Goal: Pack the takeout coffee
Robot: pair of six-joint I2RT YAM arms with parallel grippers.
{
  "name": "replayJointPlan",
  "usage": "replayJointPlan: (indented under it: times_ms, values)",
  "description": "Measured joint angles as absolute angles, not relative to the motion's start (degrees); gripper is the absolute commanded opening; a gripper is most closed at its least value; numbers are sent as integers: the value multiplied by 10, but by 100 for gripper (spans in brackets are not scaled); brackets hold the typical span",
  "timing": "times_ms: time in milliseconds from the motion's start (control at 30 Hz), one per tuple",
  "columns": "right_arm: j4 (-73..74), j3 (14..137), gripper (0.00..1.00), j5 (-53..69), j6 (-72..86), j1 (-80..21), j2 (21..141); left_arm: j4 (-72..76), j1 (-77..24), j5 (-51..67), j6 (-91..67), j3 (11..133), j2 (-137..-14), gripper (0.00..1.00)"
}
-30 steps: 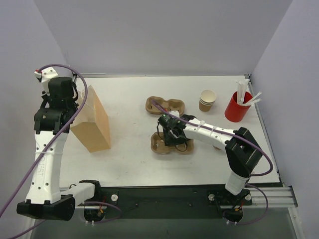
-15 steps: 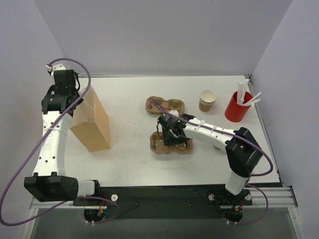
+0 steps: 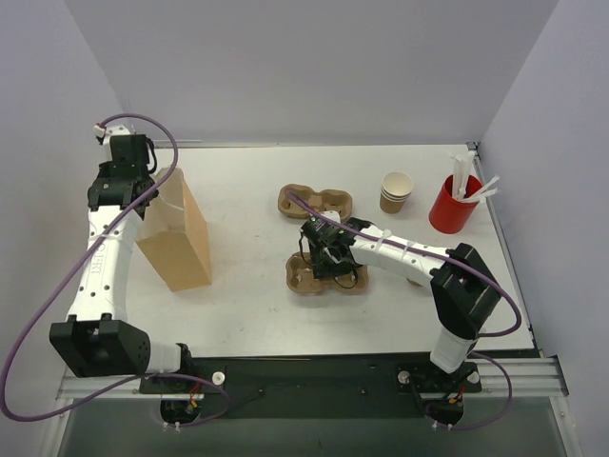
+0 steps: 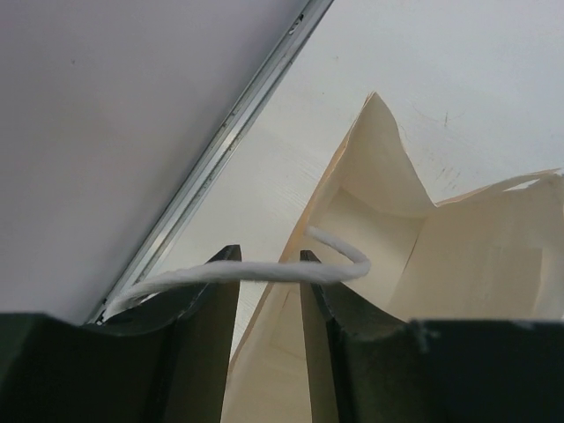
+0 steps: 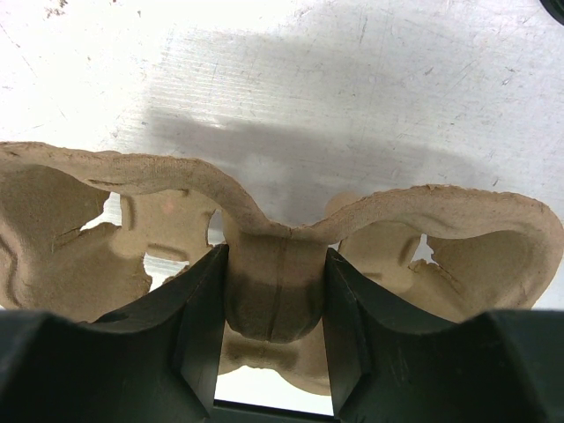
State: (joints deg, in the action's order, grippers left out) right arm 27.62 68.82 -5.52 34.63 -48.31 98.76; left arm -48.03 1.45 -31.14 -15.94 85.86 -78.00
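Observation:
The takeout coffee cup (image 3: 396,191), kraft-tan with a cream inside, stands at the back right, apart from both grippers. A brown paper bag (image 3: 176,238) stands upright at the left, its mouth open (image 4: 458,256). My left gripper (image 3: 147,186) hovers at the bag's top edge. Its jaws (image 4: 269,260) are apart, and the white cord handle (image 4: 176,280) lies across their tips without being pinched. My right gripper (image 3: 325,255) is shut on the centre post (image 5: 275,291) of a pulp cup carrier (image 3: 303,279) in the middle of the table.
A second pulp carrier (image 3: 315,201) lies just behind the held one. A red cup (image 3: 451,205) full of white sticks stands at the far right, next to the cup. The table's metal edge rail (image 4: 220,150) and the wall run close behind the bag.
My left arm has swung back toward the far left corner and its jaws have parted at the bag's handle. The right arm and carrier have not moved.

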Motion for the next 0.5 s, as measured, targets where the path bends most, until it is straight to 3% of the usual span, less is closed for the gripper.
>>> replayJointPlan:
  times_ms: [367,500]
  values:
    - [276,688,37,-55,342,-483,988,-456,58,-270,-163,814,-791,43]
    - [276,688,37,-55,341,-481,987,-447,70,-244,-169,799,-791,32]
